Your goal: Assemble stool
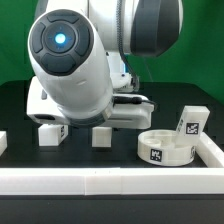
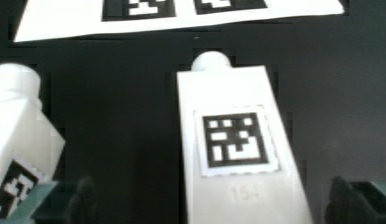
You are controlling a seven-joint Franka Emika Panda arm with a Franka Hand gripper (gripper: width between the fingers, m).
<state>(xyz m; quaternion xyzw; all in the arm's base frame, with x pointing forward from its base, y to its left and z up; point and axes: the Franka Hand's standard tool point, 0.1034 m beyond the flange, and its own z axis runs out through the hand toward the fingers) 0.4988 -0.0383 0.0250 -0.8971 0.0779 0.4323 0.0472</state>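
Observation:
In the wrist view a white stool leg [image 2: 234,130] with a square tag lies lengthwise on the black table. My gripper [image 2: 216,205] is open, with one dark fingertip [image 2: 69,200] on each side of the leg's near end and a gap between each and the leg. A second leg [image 2: 19,130] lies beside it, outside the fingers. In the exterior view the arm's bulk hides my fingers. Two legs show as small white blocks [image 1: 50,132] [image 1: 101,136] under the arm. The round seat disc [image 1: 165,147] sits flat at the front of the exterior view's right, and another leg [image 1: 192,122] stands in it.
The marker board [image 2: 172,15] lies just past the legs' far tips in the wrist view. A long white border rail [image 1: 110,180] runs along the table's front edge and up the exterior view's right side [image 1: 215,150].

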